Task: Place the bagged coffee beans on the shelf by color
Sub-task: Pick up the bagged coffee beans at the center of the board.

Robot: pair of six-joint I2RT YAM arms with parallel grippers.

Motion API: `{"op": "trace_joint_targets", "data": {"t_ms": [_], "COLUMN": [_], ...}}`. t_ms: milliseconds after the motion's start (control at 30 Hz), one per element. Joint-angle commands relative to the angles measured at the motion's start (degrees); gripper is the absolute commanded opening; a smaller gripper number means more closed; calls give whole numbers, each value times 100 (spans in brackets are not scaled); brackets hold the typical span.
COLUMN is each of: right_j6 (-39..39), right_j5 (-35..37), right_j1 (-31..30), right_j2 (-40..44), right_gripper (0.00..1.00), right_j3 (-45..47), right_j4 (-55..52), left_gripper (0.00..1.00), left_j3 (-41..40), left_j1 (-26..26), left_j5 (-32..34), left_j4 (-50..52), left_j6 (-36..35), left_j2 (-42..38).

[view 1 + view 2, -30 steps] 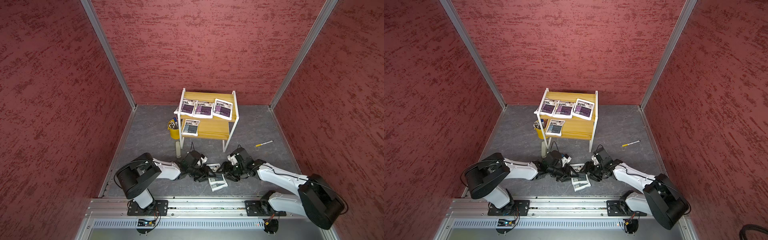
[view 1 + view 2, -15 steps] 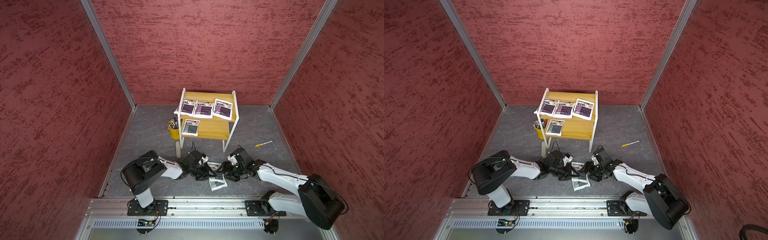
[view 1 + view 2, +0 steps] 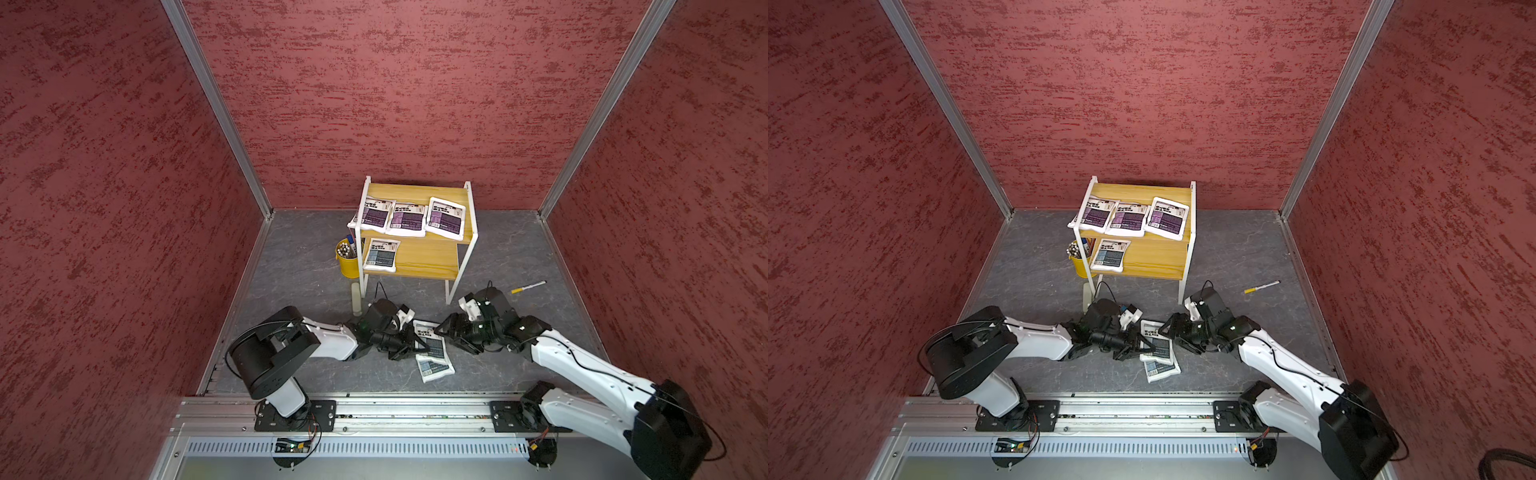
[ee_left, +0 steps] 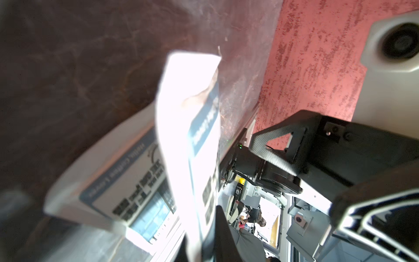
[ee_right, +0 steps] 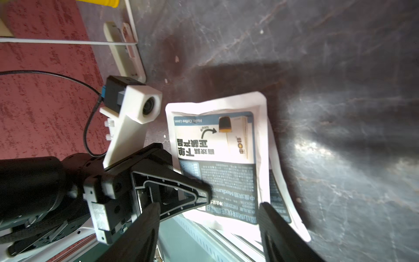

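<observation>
Grey floor (image 3: 299, 270), pen bucket (image 3: 347, 264) and pale case (image 3: 356, 297) beside shelf (image 3: 424, 257)

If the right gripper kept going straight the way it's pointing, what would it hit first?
Probably the white grey-blue-panelled coffee pouch just ahead of the right gripper's open jaws, which the left gripper pinches; depth is unclear.
</observation>
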State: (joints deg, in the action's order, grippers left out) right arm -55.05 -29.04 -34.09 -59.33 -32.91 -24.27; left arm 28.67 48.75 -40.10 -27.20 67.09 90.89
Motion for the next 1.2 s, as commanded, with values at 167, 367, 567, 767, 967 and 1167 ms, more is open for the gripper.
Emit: {"op": "trace_joint_targets", "data": {"t_ms": [167,367,567,767,967,1167], "right_j6": [-119,-682,-1204,-1236,-1292,-1356], "right_j5": [-127,-471,-507,-439,-405,-396], "right_j1": [-43,-226,-645,-1019,-1222,-1398], "right_j2": [375,400,198,-33,-114,-165], "right_gripper": [73,72,71,70,68,66], "right_j3": [-613,-770,-825,-949,-855,-814], "right_j4": [-362,619,1870,2330,2589,2825], "left_gripper": [6,7,10,10,11,11], "left_j3": [-91,-212,-163,50,121,208], "left_j1": [-196,-631,-1118,-1624,-1884,-1948], "left_j5": [-138,-309,-616,-1107,-1420,-1478], "left_j4": [1881,3017,3497,3491,2644,2155], "left_j6": [-854,-1180,-1218,-1181,-703,-448], "left_j2": [-1696,-3150,-4173,-4442,-4327,-4097]}}
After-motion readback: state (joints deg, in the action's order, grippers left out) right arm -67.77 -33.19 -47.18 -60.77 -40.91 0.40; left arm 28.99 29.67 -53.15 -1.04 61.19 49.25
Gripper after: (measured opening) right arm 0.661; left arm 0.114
